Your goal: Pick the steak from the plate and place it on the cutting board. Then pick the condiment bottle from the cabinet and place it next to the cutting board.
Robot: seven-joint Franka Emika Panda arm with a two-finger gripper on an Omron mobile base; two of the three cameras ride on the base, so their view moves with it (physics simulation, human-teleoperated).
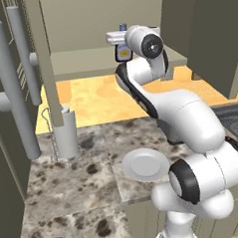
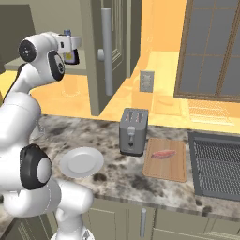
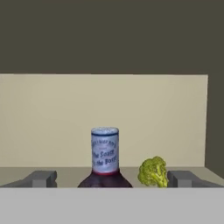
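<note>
The condiment bottle, dark with a blue-grey top and a pale label, stands on the shelf of the beige cabinet. My gripper is open. Its fingertips stand one on each side of the bottle, apart from it. In the left base view the arm reaches up to the cabinet shelf with the bottle at the hand. The steak lies on the wooden cutting board. The round plate on the counter is bare.
A small green leafy vegetable sits on the shelf just right of the bottle. A toaster stands between the plate and the board, and a dark sink lies to the right. A tall unit with grey handles and a grey cylinder stand at the left.
</note>
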